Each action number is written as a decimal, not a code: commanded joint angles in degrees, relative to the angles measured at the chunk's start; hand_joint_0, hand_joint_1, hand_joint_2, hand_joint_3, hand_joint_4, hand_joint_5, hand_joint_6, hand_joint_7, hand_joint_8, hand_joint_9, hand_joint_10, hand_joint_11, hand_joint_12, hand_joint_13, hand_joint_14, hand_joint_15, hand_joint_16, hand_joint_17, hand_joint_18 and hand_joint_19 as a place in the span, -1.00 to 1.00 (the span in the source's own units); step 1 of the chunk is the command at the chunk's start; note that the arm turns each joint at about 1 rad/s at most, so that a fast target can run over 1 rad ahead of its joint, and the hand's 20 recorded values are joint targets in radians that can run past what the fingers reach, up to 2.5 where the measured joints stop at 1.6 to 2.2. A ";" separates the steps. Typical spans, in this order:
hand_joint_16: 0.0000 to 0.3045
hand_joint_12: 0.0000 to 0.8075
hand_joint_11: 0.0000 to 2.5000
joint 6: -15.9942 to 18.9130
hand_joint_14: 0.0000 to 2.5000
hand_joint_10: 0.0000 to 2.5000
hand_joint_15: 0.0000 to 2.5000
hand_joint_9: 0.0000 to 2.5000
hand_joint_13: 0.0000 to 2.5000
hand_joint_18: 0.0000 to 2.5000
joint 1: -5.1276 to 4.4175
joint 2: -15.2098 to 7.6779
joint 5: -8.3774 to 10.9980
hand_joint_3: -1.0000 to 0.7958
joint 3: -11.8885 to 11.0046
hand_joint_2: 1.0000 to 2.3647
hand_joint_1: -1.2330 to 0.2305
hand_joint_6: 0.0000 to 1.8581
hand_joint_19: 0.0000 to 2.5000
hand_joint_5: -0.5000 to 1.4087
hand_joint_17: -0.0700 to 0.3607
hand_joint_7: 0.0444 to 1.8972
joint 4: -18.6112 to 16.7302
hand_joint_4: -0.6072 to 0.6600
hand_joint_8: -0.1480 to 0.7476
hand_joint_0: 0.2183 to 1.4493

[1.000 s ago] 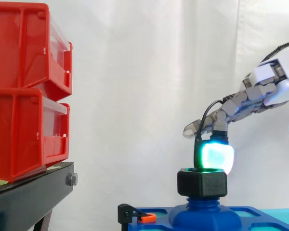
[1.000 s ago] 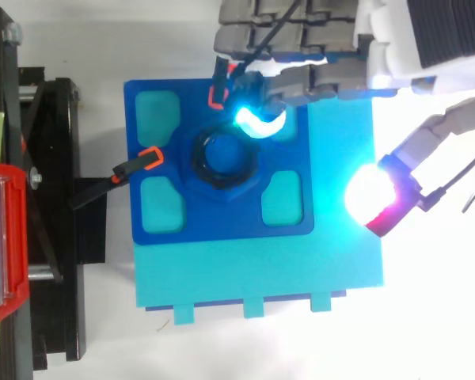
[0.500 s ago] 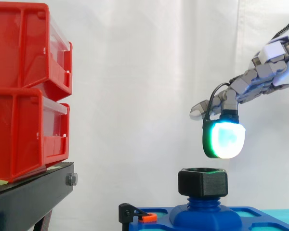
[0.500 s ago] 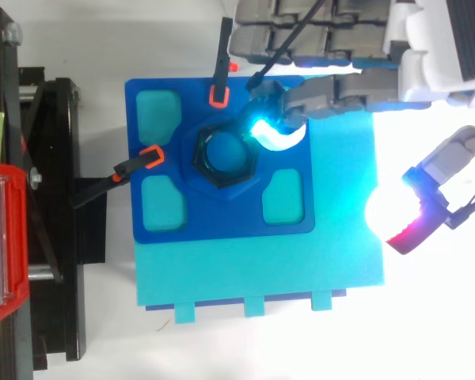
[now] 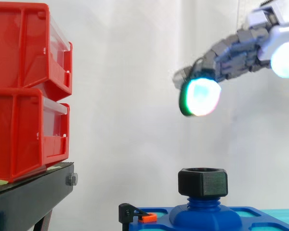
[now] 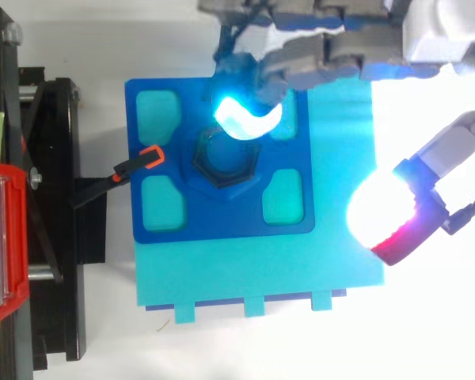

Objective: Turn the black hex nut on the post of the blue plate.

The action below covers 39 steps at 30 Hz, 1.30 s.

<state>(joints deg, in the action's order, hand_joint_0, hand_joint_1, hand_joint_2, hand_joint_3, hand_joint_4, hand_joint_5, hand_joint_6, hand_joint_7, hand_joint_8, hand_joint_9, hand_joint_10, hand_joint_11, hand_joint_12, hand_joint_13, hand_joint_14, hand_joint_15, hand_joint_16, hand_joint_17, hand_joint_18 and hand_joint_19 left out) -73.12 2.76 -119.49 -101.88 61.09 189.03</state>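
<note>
**Hand clear of the nut.** Your hand (image 5: 233, 48) hung in the upper right of the side view, its fingers nearly straight and grasping nothing. One cyan-glowing fingertip (image 5: 199, 97) was well above the black hex nut (image 5: 203, 182) and apart from it. The nut sat on the post (image 5: 202, 203) at the centre of the blue plate (image 6: 222, 220), in the lower middle of the side view. The step in hand appeared to be the rise away from the nut. The next move called for you to lower the hand, set pads against opposite flats of the nut, and twist about the post. The plate lay on a cyan surface (image 6: 261, 273), with an orange-tipped clamp (image 6: 146, 158) at its left edge. Red bins (image 5: 26, 91) on a black stand (image 5: 31, 195) stood at the left before a white curtain (image 5: 130, 86).
</note>
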 commanded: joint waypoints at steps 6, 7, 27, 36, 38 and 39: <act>-0.67 -0.18 -1.00 3.95 -1.00 -1.00 -1.00 -1.00 -1.00 -1.00 -0.65 -2.32 0.19 -0.44 -0.10 -1.00 -0.27 -0.46 -0.98 -0.79 -0.16 -0.30 -8.06 0.06 -0.33 -0.61; -0.68 -0.20 -1.00 3.95 -1.00 -1.00 -1.00 -1.00 -1.00 -1.00 -0.65 -2.76 0.19 -0.44 -0.10 -1.00 -0.30 -0.46 -0.98 -0.79 -0.16 -0.31 -8.42 0.04 -0.34 -0.59; -0.70 -0.25 -1.00 3.16 -1.00 -1.00 -1.00 -1.00 -1.00 -1.00 -1.44 -6.46 0.01 -0.44 2.71 -1.00 -0.41 -0.46 -0.99 -0.79 -0.19 -0.38 -14.74 -0.18 -0.43 -0.51; -0.68 -0.21 -1.00 3.16 -1.00 -1.00 -1.00 -1.00 -1.00 -1.00 -1.44 -6.54 0.28 -0.44 4.21 -1.00 -0.39 -0.46 -0.98 -0.79 -0.17 -0.38 -18.44 -0.16 -0.40 -0.57; -0.68 -0.21 -1.00 3.16 -1.00 -1.00 -1.00 -1.00 -1.00 -1.00 -1.44 -6.54 0.28 -0.44 4.30 -1.00 -0.39 -0.46 -0.98 -0.79 -0.16 -0.38 -18.44 -0.16 -0.40 -0.58; -0.68 -0.21 -1.00 3.07 -1.00 -1.00 -1.00 -1.00 -1.00 -1.00 -1.44 -6.54 0.28 -0.44 4.30 -1.00 -0.39 -0.46 -0.98 -0.79 -0.17 -0.38 -18.44 -0.16 -0.40 -0.58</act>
<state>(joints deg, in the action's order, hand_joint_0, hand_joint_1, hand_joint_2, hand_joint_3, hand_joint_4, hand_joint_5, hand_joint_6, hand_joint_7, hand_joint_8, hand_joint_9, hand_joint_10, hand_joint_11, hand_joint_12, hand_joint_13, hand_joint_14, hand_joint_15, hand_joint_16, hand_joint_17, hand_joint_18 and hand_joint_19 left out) -69.97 1.32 -126.02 -101.61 65.26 170.69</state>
